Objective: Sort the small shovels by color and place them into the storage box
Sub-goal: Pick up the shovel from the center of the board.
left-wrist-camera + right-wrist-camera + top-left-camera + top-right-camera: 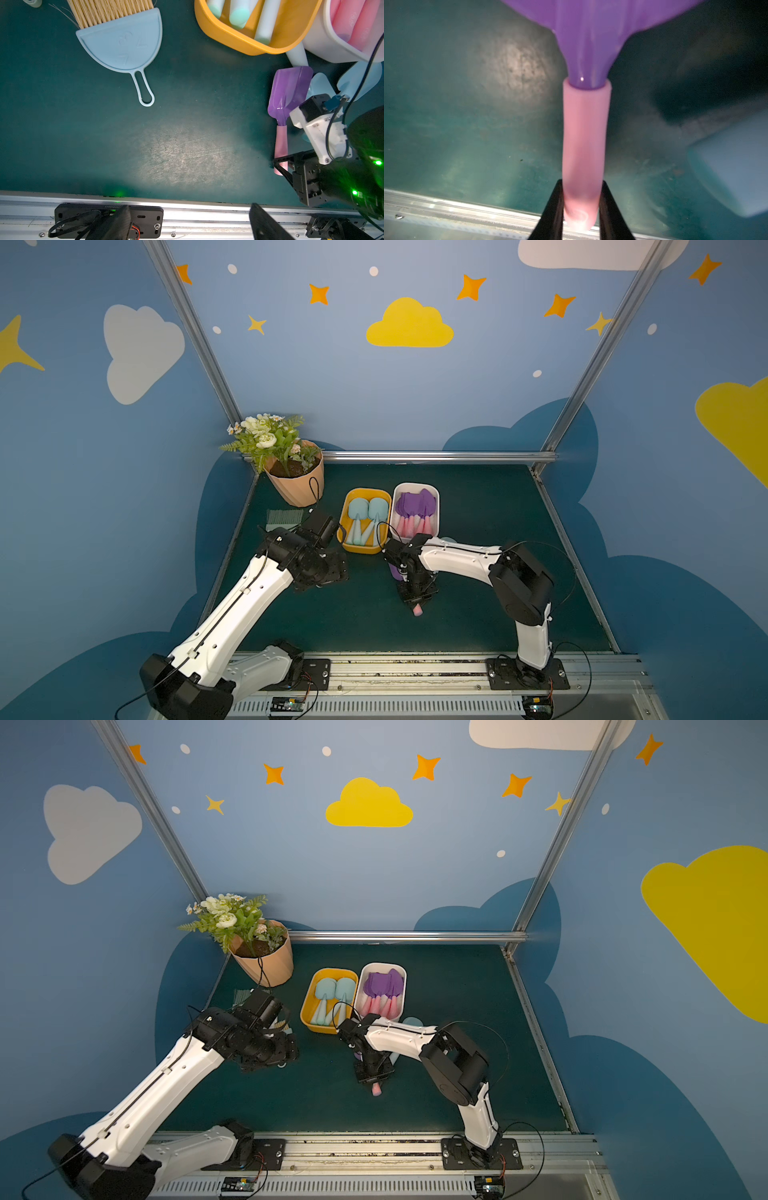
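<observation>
Status: mostly sorted. Yellow-orange rounded plastic tub [360, 548] holds several pale blue trowels with mint handles [358, 508]. The white plastic tub of like shape [415, 486], just beside it, holds a fanned stack of purple-bladed, pink-handled trowels [415, 504].

Left to do: one purple trowel [288, 91] near the yellow-orange tub's robot-side corner, plus at least two loose pale blue trowels [359, 81] on the mat close by; the right arm hides part of them.

Right gripper [581, 182]: narrow, clamped on the butt end of that purple trowel's pink handle. Can't tell if it's off the mat.

Left gripper [188, 205]: spread wide, empty, on the yellow-orange tub's side away from the white tub.

Materials: blades are glossy, hard, scoop-shaped plastic. Handles are matte, tapered, round-ended, so the grip could slip. Dark green mat [83, 124] is scuffed and flat.
</observation>
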You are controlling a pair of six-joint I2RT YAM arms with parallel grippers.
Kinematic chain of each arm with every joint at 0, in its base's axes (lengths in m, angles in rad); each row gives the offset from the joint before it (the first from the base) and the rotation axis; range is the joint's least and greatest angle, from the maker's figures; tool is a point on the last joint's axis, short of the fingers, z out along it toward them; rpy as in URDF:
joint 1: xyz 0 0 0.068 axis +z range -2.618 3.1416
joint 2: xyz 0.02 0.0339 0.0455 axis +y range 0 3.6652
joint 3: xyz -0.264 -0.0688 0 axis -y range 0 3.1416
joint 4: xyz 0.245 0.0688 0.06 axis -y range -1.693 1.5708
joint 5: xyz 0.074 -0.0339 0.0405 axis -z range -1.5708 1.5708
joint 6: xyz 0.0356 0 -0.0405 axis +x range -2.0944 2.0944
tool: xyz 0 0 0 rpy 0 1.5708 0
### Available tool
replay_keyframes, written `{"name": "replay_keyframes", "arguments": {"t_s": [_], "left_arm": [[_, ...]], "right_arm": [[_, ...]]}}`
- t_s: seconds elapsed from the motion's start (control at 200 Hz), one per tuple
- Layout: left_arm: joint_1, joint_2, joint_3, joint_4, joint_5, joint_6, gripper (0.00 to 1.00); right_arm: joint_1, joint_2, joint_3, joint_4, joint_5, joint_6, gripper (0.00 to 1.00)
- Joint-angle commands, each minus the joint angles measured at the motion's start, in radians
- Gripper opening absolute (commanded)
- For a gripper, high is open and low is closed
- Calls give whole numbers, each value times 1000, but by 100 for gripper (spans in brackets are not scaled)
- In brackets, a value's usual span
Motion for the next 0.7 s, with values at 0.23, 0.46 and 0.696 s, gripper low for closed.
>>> {"name": "replay_keyframes", "arguments": {"t_s": [0.23, 0.46, 0.696], "left_arm": [[-1, -21, -11, -19, -13, -3, 88], [0, -23, -9, -18, -16, 3, 88], [2, -14, -7, 0, -12, 11, 89]], "right_arm": [[54, -62, 53, -51, -65, -42, 5], [67, -106, 106, -105, -86, -67, 3], [51, -183, 191, -210, -86, -84, 0]]}}
